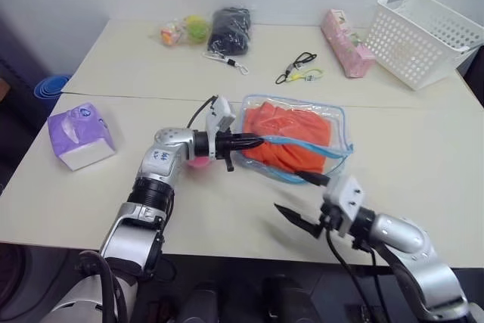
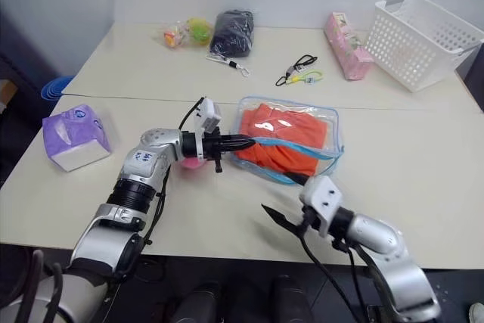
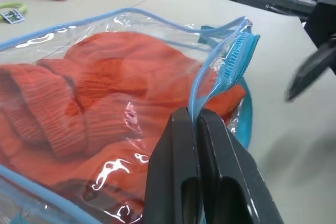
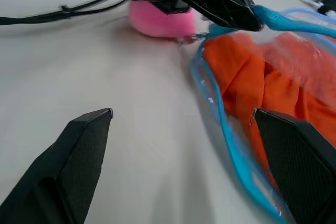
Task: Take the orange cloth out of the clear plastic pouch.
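Left gripper (image 1: 253, 140) — pinching pouch (image 1: 338, 130) edge

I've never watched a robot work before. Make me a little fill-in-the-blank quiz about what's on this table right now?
1. The left gripper is shut on the pouch's light ____ trim.
2. The orange cloth lies ____ the clear plastic pouch.
3. The right gripper has its fingers ____.
4. The white basket stands at the table's far ____ corner.

Missing words: blue; inside; open; right

Bright, even room light, soft shadows on the counter (image 1: 423, 149), white glare on the clear plastic pouch (image 3: 121, 171), and the right gripper (image 4: 184, 166) blurred.
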`<action>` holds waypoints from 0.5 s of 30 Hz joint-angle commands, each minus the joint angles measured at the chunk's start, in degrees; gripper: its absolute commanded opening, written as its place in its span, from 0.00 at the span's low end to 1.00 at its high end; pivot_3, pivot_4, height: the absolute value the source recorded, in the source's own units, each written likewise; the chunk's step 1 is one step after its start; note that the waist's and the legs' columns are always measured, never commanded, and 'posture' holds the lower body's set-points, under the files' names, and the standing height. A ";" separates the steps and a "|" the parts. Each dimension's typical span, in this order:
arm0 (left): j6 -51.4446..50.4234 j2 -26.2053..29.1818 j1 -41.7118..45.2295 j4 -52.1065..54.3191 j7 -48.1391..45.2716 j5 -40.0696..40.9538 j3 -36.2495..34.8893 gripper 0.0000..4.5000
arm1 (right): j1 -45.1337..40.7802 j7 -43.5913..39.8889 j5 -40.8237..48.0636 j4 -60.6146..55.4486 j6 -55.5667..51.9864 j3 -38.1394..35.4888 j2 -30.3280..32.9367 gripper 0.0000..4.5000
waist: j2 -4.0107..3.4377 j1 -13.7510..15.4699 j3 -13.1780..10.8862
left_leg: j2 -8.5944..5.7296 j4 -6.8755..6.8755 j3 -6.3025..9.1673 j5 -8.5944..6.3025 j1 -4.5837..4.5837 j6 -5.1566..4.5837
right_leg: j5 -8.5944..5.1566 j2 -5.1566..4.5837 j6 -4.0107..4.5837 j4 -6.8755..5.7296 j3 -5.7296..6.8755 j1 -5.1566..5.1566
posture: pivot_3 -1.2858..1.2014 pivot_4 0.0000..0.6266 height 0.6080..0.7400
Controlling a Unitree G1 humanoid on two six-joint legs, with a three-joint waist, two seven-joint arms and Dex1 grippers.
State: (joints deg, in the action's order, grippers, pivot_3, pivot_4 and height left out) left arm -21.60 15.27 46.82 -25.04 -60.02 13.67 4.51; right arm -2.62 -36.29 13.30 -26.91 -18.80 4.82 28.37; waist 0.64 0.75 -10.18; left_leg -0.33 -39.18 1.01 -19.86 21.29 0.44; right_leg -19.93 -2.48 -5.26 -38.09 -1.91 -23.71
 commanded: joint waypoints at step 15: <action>-0.87 0.87 -3.10 6.66 0.57 0.88 1.83 0.01 | -15.72 4.74 -11.19 15.33 -4.63 4.45 0.63 1.00 | -0.01 -0.81 0.01 | -0.02 0.03 -0.03 0.03 0.03 0.04 | 0.00 0.01 0.00 -0.02 0.02 -0.05 | 0.52 0.24 1.00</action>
State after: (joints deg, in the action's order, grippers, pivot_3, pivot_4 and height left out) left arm -23.55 16.19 43.96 -20.61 -59.32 14.10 5.97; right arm -16.82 -29.55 4.65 -11.89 -25.07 7.06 26.82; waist 0.63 -0.06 -10.18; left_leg -0.34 -39.15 0.98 -19.83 21.32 0.48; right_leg -19.93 -2.47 -5.26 -38.13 -1.89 -23.77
